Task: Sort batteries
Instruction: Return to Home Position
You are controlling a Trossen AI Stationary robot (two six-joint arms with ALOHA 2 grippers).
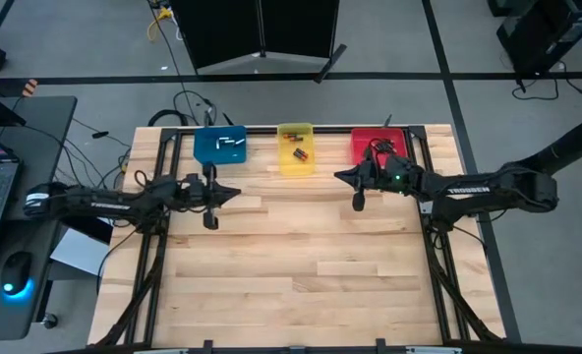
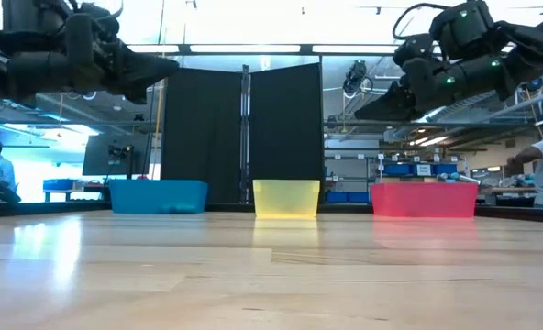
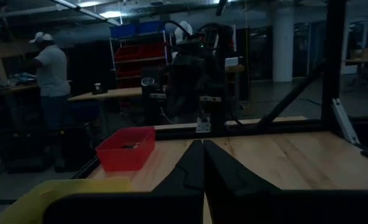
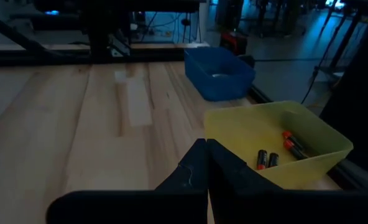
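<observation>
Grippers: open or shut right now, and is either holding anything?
Left gripper: shut, holding nothing, raised near the blue bin.
Right gripper: shut, holding nothing, raised near the red bin.

The left claw [image 3: 202, 144], tips touching, hangs over the table [image 3: 296, 155]; a red bin [image 3: 126, 148] ahead; a yellow bin [image 3: 53, 193] nearer.

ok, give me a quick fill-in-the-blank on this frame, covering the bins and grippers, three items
1. The silvery batteries lie in the ____ bin.
2. The yellow bin stands between that bin and the ____ bin.
3. The left gripper and the right gripper both have their fingers ____.
Missing words: blue; red; shut.
</observation>
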